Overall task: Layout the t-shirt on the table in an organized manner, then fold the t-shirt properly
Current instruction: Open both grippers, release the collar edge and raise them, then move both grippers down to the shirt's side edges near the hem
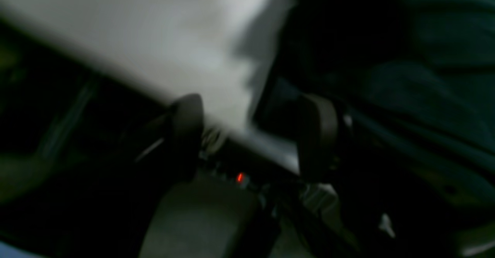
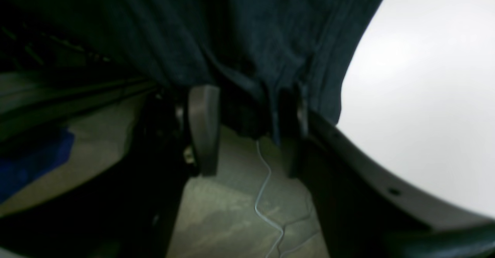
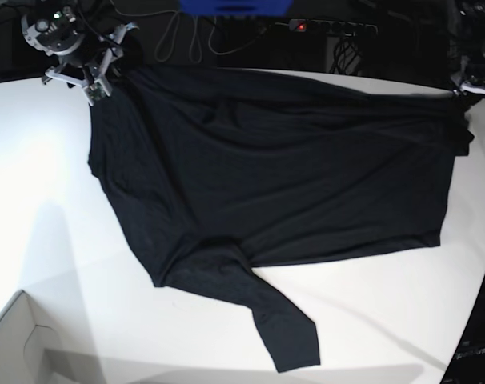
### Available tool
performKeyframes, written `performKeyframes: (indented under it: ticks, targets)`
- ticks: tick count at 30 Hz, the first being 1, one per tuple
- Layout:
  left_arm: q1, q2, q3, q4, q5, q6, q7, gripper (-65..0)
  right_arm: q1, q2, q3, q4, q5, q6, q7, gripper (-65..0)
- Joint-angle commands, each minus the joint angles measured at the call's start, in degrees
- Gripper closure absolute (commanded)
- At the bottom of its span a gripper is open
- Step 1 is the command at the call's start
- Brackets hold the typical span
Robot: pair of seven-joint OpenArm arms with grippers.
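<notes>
The black t-shirt (image 3: pixel 266 176) lies spread on the white table (image 3: pixel 50 200), its body flat and one sleeve trailing toward the front edge. My right gripper (image 3: pixel 94 84) is at the shirt's far left corner. In the right wrist view it (image 2: pixel 249 134) is open, and the shirt's edge (image 2: pixel 251 29) hangs between its fingers, past the table edge (image 2: pixel 425 95). My left gripper (image 3: pixel 466 88) is at the shirt's far right corner. In the blurred left wrist view it (image 1: pixel 253 134) is open over the table edge (image 1: pixel 154 37), with the shirt (image 1: pixel 406 76) beside its right finger.
A white cardboard box corner (image 3: pixel 18 344) sits at the front left. Behind the table are a blue object (image 3: pixel 234 6), a power strip with a red light (image 3: pixel 330 26) and cables. A white cable (image 2: pixel 263 188) lies on the floor below.
</notes>
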Motion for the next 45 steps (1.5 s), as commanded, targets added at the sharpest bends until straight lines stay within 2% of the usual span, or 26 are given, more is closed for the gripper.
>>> performKeyframes:
  ticks: [1, 4, 12, 18, 24, 27, 32, 34, 36, 39, 41, 45]
  targets:
    - [-0.3, -1.0, -0.7, 0.8, -1.8, -0.5, -0.3, -38.4, -0.3, 0.2, 0.3, 1.5, 0.5, -0.1, 0.7, -25.3]
    - [-0.4, -1.1, -1.3, 1.2, -2.1, -0.5, 0.6, -38.4, -0.2, -0.4, 0.7, 2.1, 0.5, -0.1, 0.7, -25.3]
    - [0.1, -0.4, -2.9, 8.0, -2.2, -0.5, 1.3, -38.4, 5.4, -3.4, 10.5, 2.6, 0.6, -0.1, 0.3, -26.4]
    - [-0.2, 2.7, -8.5, 15.9, -2.2, -0.6, 1.3, -38.4, 9.5, -3.9, 16.3, 2.4, 0.6, -0.1, 0.1, -26.4]
    - [-3.6, 3.1, -8.6, 18.3, -3.9, -0.6, 1.3, -38.4, 13.1, -3.9, 16.4, 2.2, 0.6, -0.1, 0.1, -28.1]
    - [-7.4, 3.1, -8.1, 18.6, -3.6, -0.4, 1.3, -38.4, 16.1, -3.9, 16.2, 2.1, 0.6, -0.1, 0.1, -33.5]
    - [-13.7, 2.5, -1.9, 18.1, -3.4, 0.4, 0.9, -38.4, 22.7, -3.5, 12.1, 2.0, 0.3, -0.1, 0.1, -39.3]
    - [-16.9, 2.4, 0.6, 17.0, -0.8, 1.4, 0.6, -38.4, 25.6, -3.5, 9.7, 1.3, 0.3, -0.1, 0.1, -39.2]
    - [-21.7, 2.4, 4.0, 14.4, 4.7, 2.8, 0.5, -38.4, 28.6, -3.5, 6.7, -0.6, 0.2, -0.1, 0.1, -39.2]
    - [-29.1, 2.5, 6.9, 7.0, 13.7, 2.8, 0.1, -38.4, 32.2, -3.6, 3.5, -4.2, 0.2, -0.1, 0.1, -39.2]
    - [-34.1, 2.5, 7.2, 1.0, 18.6, 2.8, -3.1, -38.4, 33.8, -3.6, 1.7, -7.2, 0.2, -0.1, 0.1, -39.2]
    - [-42.9, 1.0, 8.4, -15.1, 28.6, 2.7, -13.0, -38.4, 36.6, -3.4, 0.1, -12.7, 0.2, -0.1, 0.1, -39.1]
